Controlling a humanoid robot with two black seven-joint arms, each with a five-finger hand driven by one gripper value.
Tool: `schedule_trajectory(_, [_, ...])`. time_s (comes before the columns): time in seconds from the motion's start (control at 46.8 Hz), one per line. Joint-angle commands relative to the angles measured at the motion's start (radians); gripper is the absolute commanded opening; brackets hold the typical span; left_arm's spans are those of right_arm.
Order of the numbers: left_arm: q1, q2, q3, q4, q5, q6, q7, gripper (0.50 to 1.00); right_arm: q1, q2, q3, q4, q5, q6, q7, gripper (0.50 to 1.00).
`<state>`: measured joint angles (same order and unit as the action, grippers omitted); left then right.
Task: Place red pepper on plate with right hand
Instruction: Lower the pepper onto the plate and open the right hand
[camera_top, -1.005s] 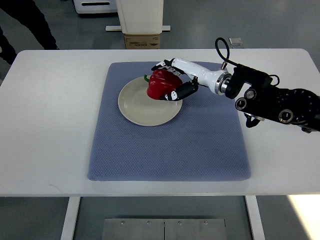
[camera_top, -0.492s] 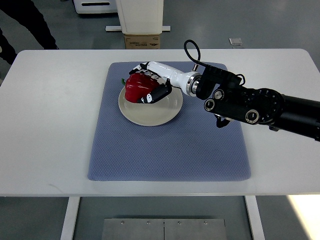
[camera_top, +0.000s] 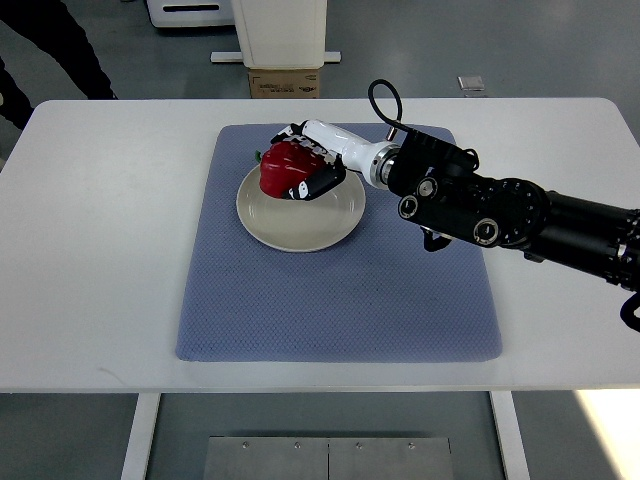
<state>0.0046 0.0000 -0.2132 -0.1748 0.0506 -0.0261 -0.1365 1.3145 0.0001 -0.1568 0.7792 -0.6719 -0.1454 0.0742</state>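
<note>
Pepper (camera_top: 283, 169) sits gripped in your right hand (camera_top: 312, 166), over the far left part of the plate (camera_top: 300, 220), close to the rim; from this steep view you cannot tell whether its underside already touches the plate or hangs just above it. Your fingers (camera_top: 318, 186) are curled around its near and right sides, with the rest of the hand wrapped over the top, so the grasp is closed on it. The main risk, as you judge it from here, is the release: the pepper is rounded and lies near the plate's edge, so if you open the fingers while it is off the surface or leaning outward, it could roll over the rim onto the blue mat (camera_top: 340, 300). A finger dragging on it as you pull away could tip it the same way. Your arm comes in from the right edge across the white table (camera_top: 100, 250), forearm low and angled toward the far left, wrist stretched out over the plate. Your left arm is out of sight.
</note>
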Motion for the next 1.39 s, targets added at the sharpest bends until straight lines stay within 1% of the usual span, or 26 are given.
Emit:
schedule_trajectory(0.0, [0.0,0.0,0.0,0.0,0.0,0.0,0.0,1.0,-0.003,0.0,0.0,0.0,0.006,-0.006,-0.002,0.5])
schedule_trajectory(0.641, [0.0,0.0,0.0,0.0,0.0,0.0,0.0,1.0,-0.031,0.0,-0.004,0.009,0.005,-0.006,0.013,0.5])
schedule_trajectory(0.727, [0.0,0.0,0.0,0.0,0.0,0.0,0.0,1.0,-0.035,0.0,-0.006,0.011,0.003,-0.006,0.027,0.5])
schedule_trajectory(0.919, [0.0,0.0,0.0,0.0,0.0,0.0,0.0,1.0,-0.05,0.0,-0.007,0.017,0.003,-0.005,0.035,0.5])
schedule_trajectory(0.984, [0.0,0.0,0.0,0.0,0.0,0.0,0.0,1.0,-0.054,0.0,-0.009,0.017,0.003,-0.005,0.036,0.556])
schedule_trajectory(1.069, [0.0,0.0,0.0,0.0,0.0,0.0,0.0,1.0,-0.067,0.0,-0.012,0.017,0.002,-0.005,0.045,0.61])
schedule_trajectory(1.176, [0.0,0.0,0.0,0.0,0.0,0.0,0.0,1.0,-0.075,0.0,-0.013,0.015,0.002,-0.005,0.049,0.652])
schedule_trajectory(1.24, [0.0,0.0,0.0,0.0,0.0,0.0,0.0,1.0,-0.083,0.0,-0.013,0.015,0.002,-0.005,0.049,0.688])
schedule_trajectory(1.304, [0.0,0.0,0.0,0.0,0.0,0.0,0.0,1.0,-0.087,0.0,-0.013,0.015,0.002,-0.005,0.049,0.752])
schedule_trajectory(1.368, [0.0,0.0,0.0,0.0,0.0,0.0,0.0,1.0,-0.092,0.0,-0.013,0.014,0.0,-0.006,0.049,0.797])
